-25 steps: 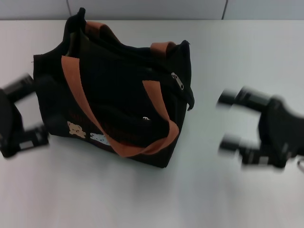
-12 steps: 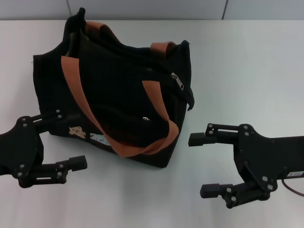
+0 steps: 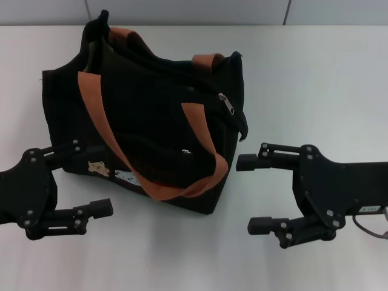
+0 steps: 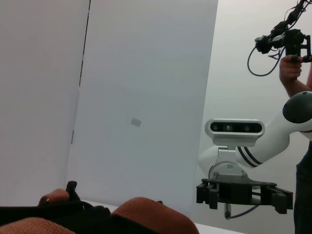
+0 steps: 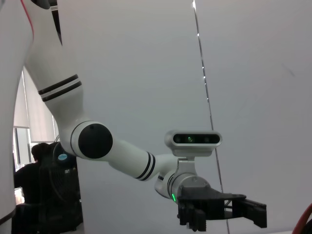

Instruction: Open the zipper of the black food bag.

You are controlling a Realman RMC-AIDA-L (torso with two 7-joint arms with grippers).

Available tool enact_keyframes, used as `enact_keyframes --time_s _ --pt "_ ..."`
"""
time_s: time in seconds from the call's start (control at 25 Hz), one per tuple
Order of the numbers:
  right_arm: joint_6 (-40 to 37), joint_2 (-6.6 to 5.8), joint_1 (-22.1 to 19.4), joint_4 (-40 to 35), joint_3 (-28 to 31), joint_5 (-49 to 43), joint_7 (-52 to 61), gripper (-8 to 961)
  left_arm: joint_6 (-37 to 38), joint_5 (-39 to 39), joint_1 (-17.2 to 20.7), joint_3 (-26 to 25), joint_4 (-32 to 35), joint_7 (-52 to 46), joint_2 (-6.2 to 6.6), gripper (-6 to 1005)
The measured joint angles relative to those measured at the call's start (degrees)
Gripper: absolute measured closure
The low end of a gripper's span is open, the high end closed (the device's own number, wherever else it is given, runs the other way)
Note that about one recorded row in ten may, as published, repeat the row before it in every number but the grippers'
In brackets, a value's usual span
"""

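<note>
The black food bag (image 3: 151, 115) stands on the white table, its two orange-brown straps (image 3: 97, 115) draped over its side and bear patches (image 3: 97, 166) low on its front. The zipper's silver pull tab (image 3: 227, 103) lies on the bag's top edge toward its right end. My left gripper (image 3: 91, 179) is open at the bag's lower left corner, one finger against the fabric. My right gripper (image 3: 251, 194) is open just right of the bag, below the pull tab, clear of it. The left wrist view shows the strap tops (image 4: 146, 219) and the right gripper (image 4: 243, 192) beyond.
White table (image 3: 315, 79) spreads to the right of and in front of the bag. A grey wall panel edge (image 3: 182, 12) runs along the back. In the right wrist view the left arm (image 5: 122, 161) and its gripper (image 5: 219, 209) show against a white wall.
Both arms have swung in from the table's sides toward the bag over the last second. Since half a second ago the right gripper edged slightly closer. The bag has not moved.
</note>
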Motion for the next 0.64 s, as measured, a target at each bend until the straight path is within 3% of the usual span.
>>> enact_keyframes --time_s 0.64 --pt "0.4 -0.03 0.1 0.0 0.2 0.5 0.0 113 -0.2 -0.1 -0.5 -0.3 0.0 0.1 -0.66 157"
